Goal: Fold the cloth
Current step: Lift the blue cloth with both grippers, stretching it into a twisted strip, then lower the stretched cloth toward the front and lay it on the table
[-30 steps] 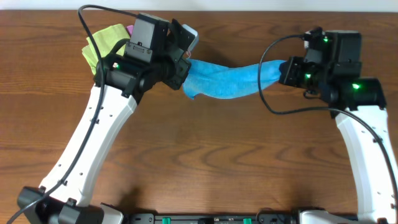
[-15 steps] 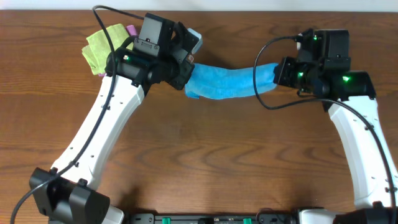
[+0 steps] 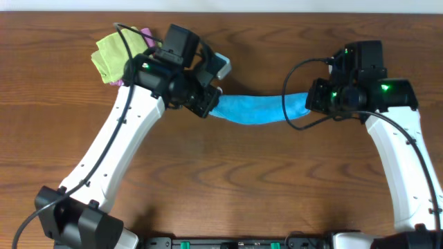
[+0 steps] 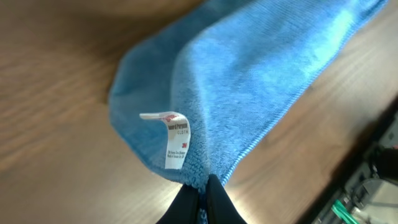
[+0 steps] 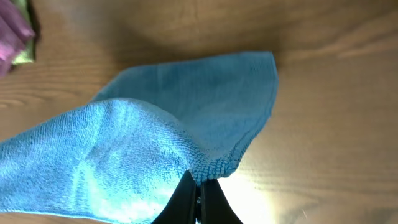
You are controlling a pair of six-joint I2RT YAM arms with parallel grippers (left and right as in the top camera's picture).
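Observation:
The bright blue cloth point(image 3: 256, 109) hangs stretched as a sagging band between my two grippers, above the wooden table. My left gripper point(image 3: 211, 104) is shut on its left corner; in the left wrist view the black fingertips point(image 4: 200, 194) pinch the cloth point(image 4: 249, 81) right below its small white tag point(image 4: 176, 140). At the other end, my right gripper point(image 3: 313, 99) is shut on the right corner. The right wrist view shows that gripper point(image 5: 197, 186) nipping the hemmed edge, with the cloth point(image 5: 155, 143) draping away to the left.
A lime-green cloth point(image 3: 114, 55) lies at the table's back left with a pink-purple one point(image 3: 147, 33) showing beside it, just behind my left arm. Black cables loop around both wrists. The table's far edge point(image 3: 277, 12) runs close behind the grippers.
Both grippers have carried the cloth toward the near side. The left wrist has turned and the cloth now hangs as a narrower, tauter band.

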